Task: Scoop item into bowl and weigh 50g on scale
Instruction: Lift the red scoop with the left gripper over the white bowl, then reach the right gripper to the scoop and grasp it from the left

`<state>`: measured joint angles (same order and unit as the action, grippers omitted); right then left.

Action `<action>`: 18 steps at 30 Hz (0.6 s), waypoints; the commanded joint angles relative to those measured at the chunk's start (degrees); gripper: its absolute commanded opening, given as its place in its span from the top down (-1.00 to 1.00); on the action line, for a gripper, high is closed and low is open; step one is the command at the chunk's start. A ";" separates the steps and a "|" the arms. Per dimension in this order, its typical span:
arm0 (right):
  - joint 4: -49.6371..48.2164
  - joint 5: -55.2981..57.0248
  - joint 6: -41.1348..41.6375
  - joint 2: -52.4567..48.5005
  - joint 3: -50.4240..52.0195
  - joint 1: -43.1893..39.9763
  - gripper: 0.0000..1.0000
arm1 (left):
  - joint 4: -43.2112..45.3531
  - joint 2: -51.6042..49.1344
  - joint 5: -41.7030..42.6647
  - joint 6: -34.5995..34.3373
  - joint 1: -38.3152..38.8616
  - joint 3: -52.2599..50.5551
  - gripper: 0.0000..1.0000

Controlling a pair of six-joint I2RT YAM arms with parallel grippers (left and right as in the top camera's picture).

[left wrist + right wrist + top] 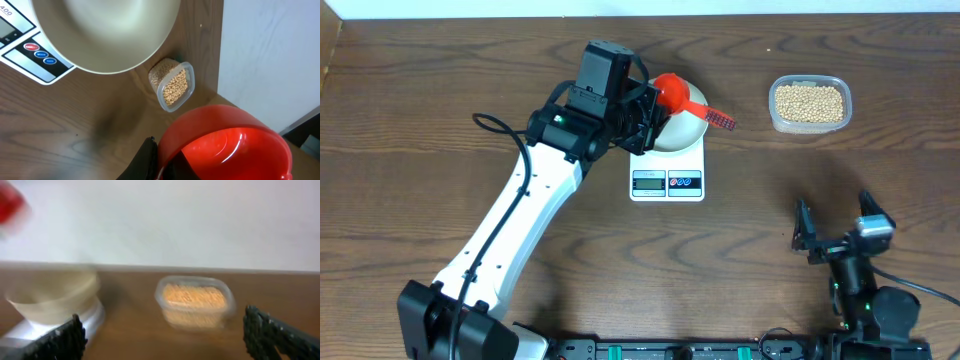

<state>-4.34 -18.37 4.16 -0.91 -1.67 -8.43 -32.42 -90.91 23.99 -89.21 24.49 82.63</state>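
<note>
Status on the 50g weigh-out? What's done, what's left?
Done: the white bowl sits on the scale. In hand: the left tool holds the red scoop by the bowl's rim; the scoop looks empty in the wrist view. Left: the tub looks nearly full of beans, and neither the bowl's contents nor the scale's reading can be made out, so 50g is unconfirmed. The right tool is open, off to the side.

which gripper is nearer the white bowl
Left. The left gripper holds a red scoop just over the bowl; the right gripper sits open far off to its right.
</note>
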 commanded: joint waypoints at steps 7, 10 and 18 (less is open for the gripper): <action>-20.57 -12.50 26.36 -4.55 -1.16 0.24 -0.98 | -0.09 -0.13 -3.54 2.14 0.35 0.11 0.86; -21.49 -15.21 26.64 -11.87 -4.92 0.24 -0.99 | -0.07 -0.13 -3.76 2.14 0.35 0.11 0.85; -22.21 -32.41 24.48 -40.74 -26.01 0.22 -0.99 | 0.13 -0.13 -5.53 2.16 0.35 0.11 0.85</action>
<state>-26.46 -40.56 28.27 -34.09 -20.49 -8.43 -32.40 -90.91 20.58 -88.05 24.67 82.63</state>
